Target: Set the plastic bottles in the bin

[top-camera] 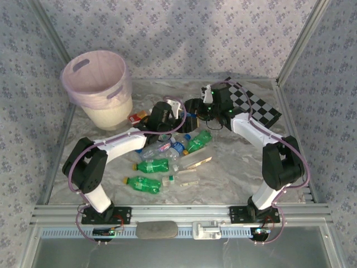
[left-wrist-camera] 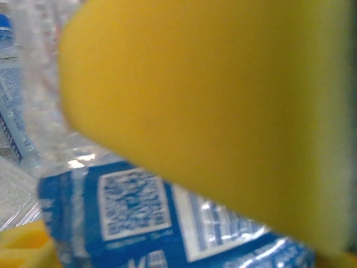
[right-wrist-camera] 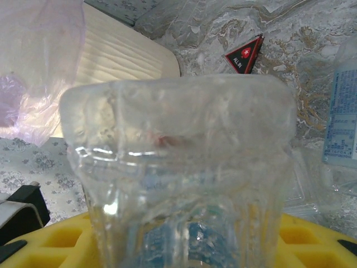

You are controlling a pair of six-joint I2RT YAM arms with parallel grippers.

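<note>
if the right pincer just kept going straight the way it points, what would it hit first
The clear bottle, right up against its yellow fingers. Behind that it would probably reach the bin, though depth is hard to judge.

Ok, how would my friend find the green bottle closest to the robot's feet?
Find the big pink bin at the far left, then come through the pile of bottles toward the metal rail in front. The green bottle lies on its side at the pile's near edge. It is the green one nearest that rail, with a second green bottle just behind it.
</note>
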